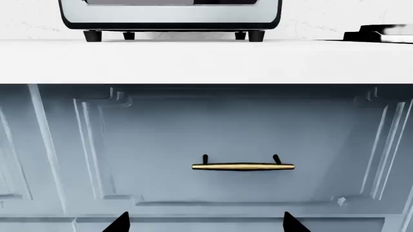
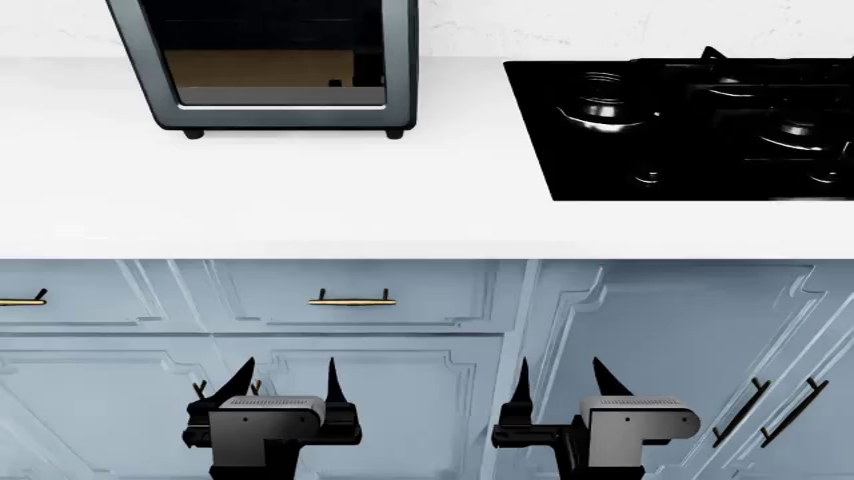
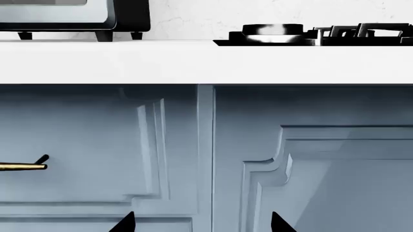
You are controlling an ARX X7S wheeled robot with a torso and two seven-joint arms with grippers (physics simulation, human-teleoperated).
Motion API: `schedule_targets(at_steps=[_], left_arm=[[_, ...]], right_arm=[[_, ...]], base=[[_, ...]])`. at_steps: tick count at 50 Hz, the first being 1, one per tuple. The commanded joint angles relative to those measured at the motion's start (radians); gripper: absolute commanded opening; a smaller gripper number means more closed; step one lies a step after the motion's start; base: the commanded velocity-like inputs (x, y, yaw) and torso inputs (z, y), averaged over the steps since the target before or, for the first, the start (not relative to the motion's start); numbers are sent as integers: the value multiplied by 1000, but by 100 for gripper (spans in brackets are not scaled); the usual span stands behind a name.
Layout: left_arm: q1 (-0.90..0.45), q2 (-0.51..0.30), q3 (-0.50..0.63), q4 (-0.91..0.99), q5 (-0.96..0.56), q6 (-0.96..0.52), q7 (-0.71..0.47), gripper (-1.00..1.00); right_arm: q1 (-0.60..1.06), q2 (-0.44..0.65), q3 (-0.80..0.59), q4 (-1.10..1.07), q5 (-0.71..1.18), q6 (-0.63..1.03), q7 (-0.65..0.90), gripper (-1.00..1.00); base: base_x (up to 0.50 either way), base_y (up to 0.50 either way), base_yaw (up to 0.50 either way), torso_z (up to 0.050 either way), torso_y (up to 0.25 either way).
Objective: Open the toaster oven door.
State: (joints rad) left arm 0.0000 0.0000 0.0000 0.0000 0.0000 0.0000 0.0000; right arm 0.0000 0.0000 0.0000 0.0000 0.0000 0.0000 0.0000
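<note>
White tabletop (image 2: 267, 200) spanning the head view, above blue cabinet fronts (image 2: 400, 400). Toaster oven (image 2: 274, 65) standing at the tabletop's back, on small black feet, well left of the black gas hob (image 2: 694, 125) set flush in the same surface. Toaster oven door (image 2: 274, 50) shut against the oven body, glass window dark, pale strip along its lower edge. Below the oven, on the drawer front, a brass bar handle (image 2: 352, 299); same handle centred in the left wrist view (image 1: 243, 166). Left gripper (image 2: 286, 385) low before the cabinets, beneath the oven and well short of it, jaws apart, holding nothing. Right gripper (image 2: 561, 385) beside it, nearer the hob's side, jaws likewise apart and empty.
</note>
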Motion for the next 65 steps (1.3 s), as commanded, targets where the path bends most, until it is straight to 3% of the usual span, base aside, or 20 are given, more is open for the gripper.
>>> schedule_targets(at_steps=[1, 11, 25, 46, 54, 65], left_arm=[[0, -17, 20, -2, -9, 3, -21, 100], [8, -47, 29, 66, -112, -56, -28, 100], [-91, -126, 48, 287, -145, -322, -38, 100], [-443, -209, -51, 510, -313, -834, -71, 100], [-482, -215, -63, 498, -325, -863, -82, 100], [-466, -217, -64, 502, -329, -856, -89, 100]], right_arm=[[0, 15, -21, 1, 15, 1, 20, 100], [18, 40, -63, 29, 35, 10, 72, 100], [151, 87, -77, -82, 55, 178, 88, 100], [463, 142, -99, -155, 110, 460, 46, 100], [500, 147, -105, -149, 124, 479, 41, 100], [493, 149, -110, -149, 137, 483, 47, 100]], base=[[0, 0, 0, 0, 0], [0, 0, 0, 10, 0], [0, 0, 0, 50, 0], [0, 0, 0, 50, 0], [0, 0, 0, 50, 0], [0, -71, 0, 0, 0]])
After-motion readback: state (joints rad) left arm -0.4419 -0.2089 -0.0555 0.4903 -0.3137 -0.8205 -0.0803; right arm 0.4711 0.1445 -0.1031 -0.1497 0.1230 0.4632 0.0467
